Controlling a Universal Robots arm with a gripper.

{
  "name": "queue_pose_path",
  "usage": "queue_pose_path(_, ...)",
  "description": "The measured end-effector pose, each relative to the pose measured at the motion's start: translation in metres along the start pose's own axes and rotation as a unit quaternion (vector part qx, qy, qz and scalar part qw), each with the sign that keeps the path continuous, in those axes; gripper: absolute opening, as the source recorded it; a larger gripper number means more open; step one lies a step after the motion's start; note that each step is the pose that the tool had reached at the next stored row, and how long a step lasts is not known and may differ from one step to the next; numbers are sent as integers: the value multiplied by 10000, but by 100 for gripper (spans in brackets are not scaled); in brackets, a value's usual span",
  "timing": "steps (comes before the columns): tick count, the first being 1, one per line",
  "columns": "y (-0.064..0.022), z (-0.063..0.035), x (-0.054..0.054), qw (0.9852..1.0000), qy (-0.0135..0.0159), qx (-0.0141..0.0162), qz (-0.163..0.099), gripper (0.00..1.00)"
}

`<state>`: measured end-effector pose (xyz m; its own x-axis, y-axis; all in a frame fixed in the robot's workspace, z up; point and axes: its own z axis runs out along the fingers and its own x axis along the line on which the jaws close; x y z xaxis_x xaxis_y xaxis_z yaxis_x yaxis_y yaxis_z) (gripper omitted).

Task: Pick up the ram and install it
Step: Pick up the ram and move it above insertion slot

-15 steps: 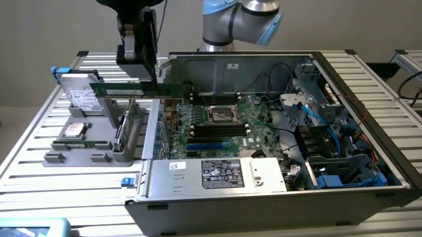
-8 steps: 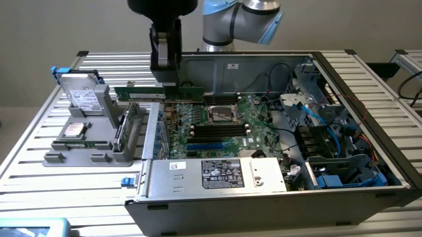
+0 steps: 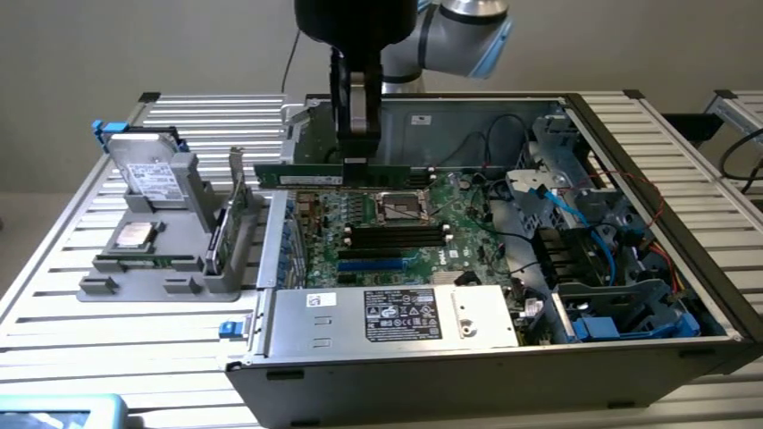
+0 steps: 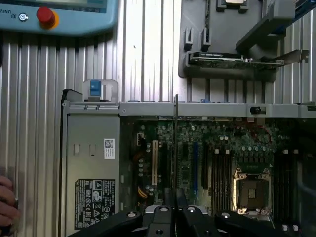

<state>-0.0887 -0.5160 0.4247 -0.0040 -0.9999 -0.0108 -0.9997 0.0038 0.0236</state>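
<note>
1. Keep the ram (image 3: 304,176) pinched as it is now: gripper (image 3: 357,163) closed almost fully on the upper edge of the stick, near its middle, with nothing else in the grip.
2. Find the ram in the upper middle of the exterior view, long side level, over the open case (image 3: 477,384), above the back part of the board (image 3: 465,214) and seemingly not touching it.
3. Judged as the step in hand: carrying the ram over to the slots (image 3: 394,236), just below the socket (image 3: 403,208) in the exterior view.
4. Hold the stick level and parallel to the slots. About parallel now in the exterior view, so avoid any twist of the wrist.
5. Move slowly and stay clear of the cables (image 3: 560,201) toward the exterior view's right. Easy to snag there, probably.
6. Use the wrist view for centring. There the ram appears edge-on as a thin line, so bring this line exactly over one slot.
7. Avoid hard squeezing or side force. A thin card, likely to bend or slip in such a narrow grip.
8. Counted: one ram in the grip, one gripper, one case, one board, one socket. About four black slots, hard to separate. One holder (image 3: 143,286) on the desk (image 3: 71,331) at the exterior view's left. One hand (image 4: 6,202) beside the case in the wrist view.
</note>
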Motion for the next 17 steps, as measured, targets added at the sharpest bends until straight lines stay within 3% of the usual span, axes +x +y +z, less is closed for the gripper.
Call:
queue_pose_path(6,-274,68,-9,10000,1,0,0,13)
queue_pose_path(10,-450,132,-98,10000,9,0,0,13)
queue_pose_path(17,-520,238,-407,10000,23,0,1,13)
